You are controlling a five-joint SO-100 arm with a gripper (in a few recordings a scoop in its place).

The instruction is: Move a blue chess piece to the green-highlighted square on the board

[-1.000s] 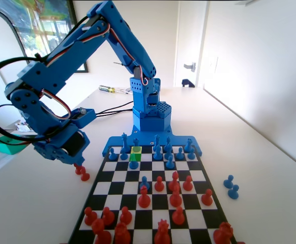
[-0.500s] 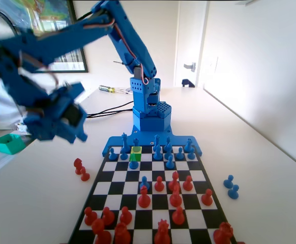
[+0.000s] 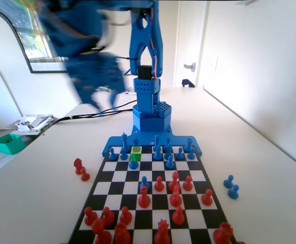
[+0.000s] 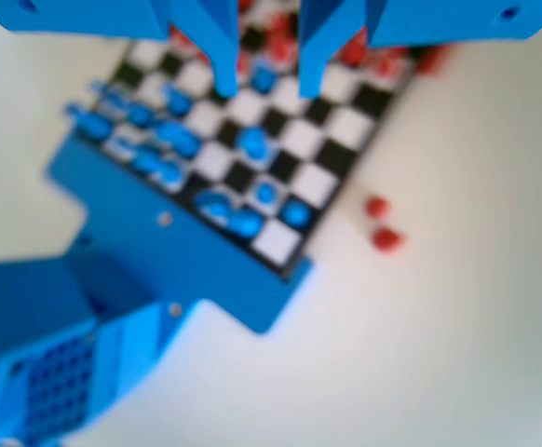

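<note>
The green-highlighted square [image 3: 136, 150] lies in the board's [image 3: 153, 175] second row from the blue arm, with a blue pawn [image 3: 133, 163] one square nearer the camera. More blue pieces [image 3: 163, 150] fill the far rows. My gripper [image 3: 101, 91] is a blur high in the air, left of the arm's base and well above the table. In the wrist view the gripper [image 4: 266, 79] has its jaws apart with nothing between them, and it looks down on the blurred board [image 4: 252, 158] from high up.
Red pieces [image 3: 160, 203] crowd the near half of the board. Two red pieces [image 3: 80, 169] stand off the board at left and two blue pawns [image 3: 231, 186] off it at right. A teal tray [image 3: 8, 143] sits at the far left table edge.
The arm has swung up from low beside the board's left edge, near the two red pieces, to high in the air and further right. No piece on the board has moved.
</note>
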